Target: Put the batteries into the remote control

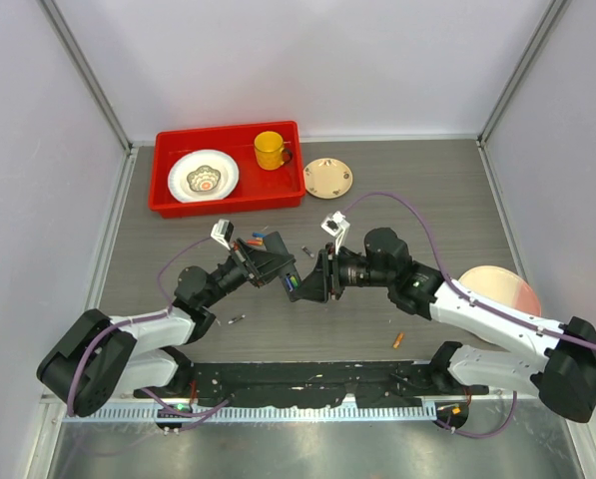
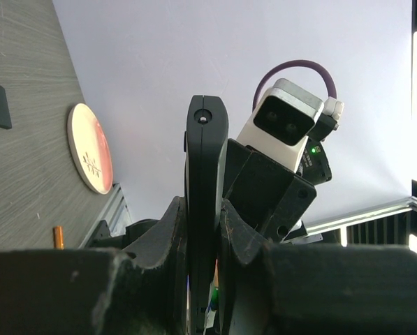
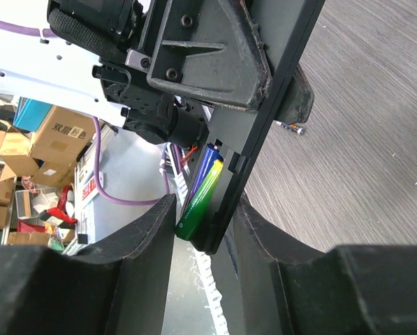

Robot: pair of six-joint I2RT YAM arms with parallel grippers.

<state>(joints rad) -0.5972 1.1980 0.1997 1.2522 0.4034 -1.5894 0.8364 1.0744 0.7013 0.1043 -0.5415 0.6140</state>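
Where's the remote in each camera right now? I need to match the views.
Top external: the remote is mid-table, held where the two arms' tips meet.
Left wrist: edge-on and upright at centre.
Right wrist: a black bar slanting from top right to bottom centre, with a green battery in its slot.
Shared landmark: the left claw clamped on it shows in all three.

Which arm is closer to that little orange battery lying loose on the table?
Right. The right arm runs close by the orange battery, just behind it; the left arm is well off to the battery's left.
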